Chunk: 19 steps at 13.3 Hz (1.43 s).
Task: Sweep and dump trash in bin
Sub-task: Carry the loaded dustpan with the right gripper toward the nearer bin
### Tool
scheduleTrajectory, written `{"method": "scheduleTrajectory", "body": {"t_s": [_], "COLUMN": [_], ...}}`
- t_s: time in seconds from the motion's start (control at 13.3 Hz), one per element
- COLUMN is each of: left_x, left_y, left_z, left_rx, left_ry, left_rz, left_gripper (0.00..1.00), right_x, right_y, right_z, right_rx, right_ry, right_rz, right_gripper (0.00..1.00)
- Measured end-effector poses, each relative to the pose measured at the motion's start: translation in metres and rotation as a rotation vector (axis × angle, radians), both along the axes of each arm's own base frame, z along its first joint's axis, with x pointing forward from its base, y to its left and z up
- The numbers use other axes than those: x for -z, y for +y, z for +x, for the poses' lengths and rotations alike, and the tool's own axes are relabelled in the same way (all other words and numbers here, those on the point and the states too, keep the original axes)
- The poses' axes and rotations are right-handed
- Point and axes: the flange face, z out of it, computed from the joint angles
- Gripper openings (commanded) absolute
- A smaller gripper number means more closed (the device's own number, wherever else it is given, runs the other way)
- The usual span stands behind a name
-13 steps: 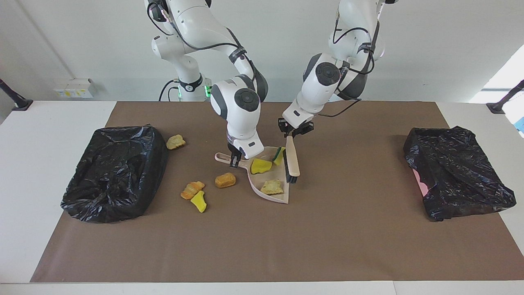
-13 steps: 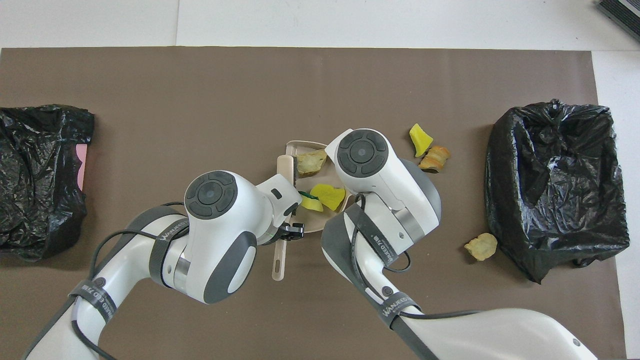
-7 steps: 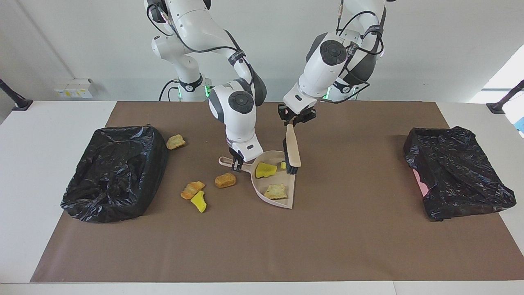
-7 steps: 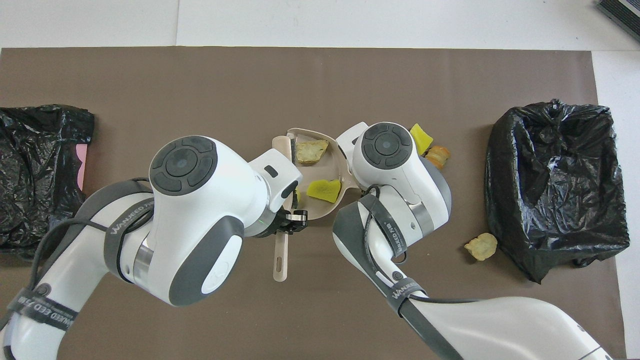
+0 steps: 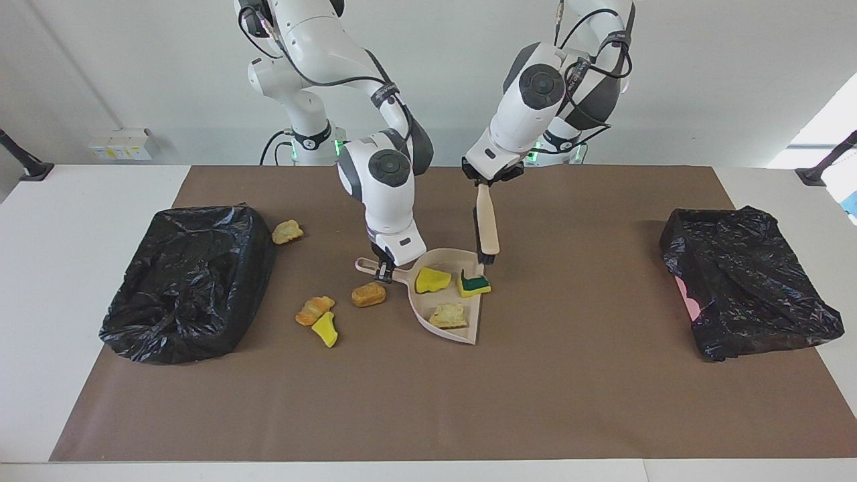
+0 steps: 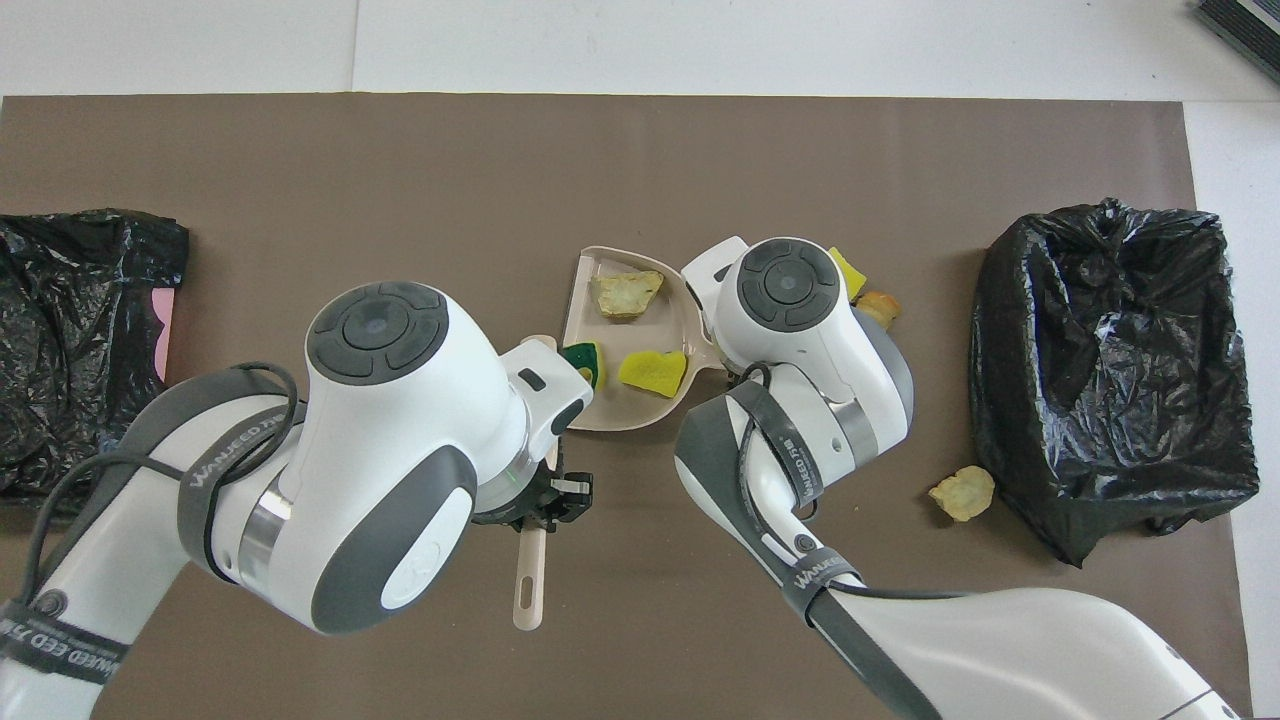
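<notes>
Both arms have glossy white shells with dark grey segments at the joints. Each wrist is capped by a round dark grey disc with a ring of shallow recesses. A dark grey band printed with white lettering wraps each forearm. Black cables run along the outside of the links in loose loops, held by the bands. A green indicator light glows near the base of each arm. The left tool (image 5: 481, 179) and right tool (image 5: 383, 266) are black, mounted under white wrist housings.
</notes>
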Motion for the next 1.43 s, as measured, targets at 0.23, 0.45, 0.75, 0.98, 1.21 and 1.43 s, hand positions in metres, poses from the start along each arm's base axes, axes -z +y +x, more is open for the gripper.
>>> {"method": "scheduleTrajectory", "body": {"t_s": [0.23,0.45,0.75,0.98,1.21,1.43], "left_x": [0.027,0.052,0.076,0.102,0.106,0.109], "left_y": [0.005,-0.012,-0.046,-0.066,-0.068,-0.068], "left_z": [-0.042,-0.082,-0.109,-0.113,-0.111,-0.111], "left_rx": [0.008,-0.01,-0.067,-0.093,-0.096,-0.096], "left_ry": [-0.041,-0.082,-0.144,-0.169,-0.172,-0.168], "left_rz": [0.002,0.018,0.015,0.008,0.006,0.01], "left_gripper": [0.0,0.0,0.0,0.0,0.0,0.0], "right_x": [-0.006,-0.016,-0.036,-0.05,-0.066,-0.078], "right_y": [-0.021,-0.048,-0.086,-0.122,-0.16,-0.198], "right_z": [0.012,0.026,0.037,0.044,0.049,0.05], "right_rx": [-0.028,-0.045,-0.071,-0.08,-0.072,-0.068], "right_ry": [-0.004,0.002,0.037,0.062,0.082,0.092], "right_rz": [0.017,0.018,0.008,0.024,0.026,0.028], "right_gripper": [0.0,0.0,0.0,0.0,0.0,0.0]}}
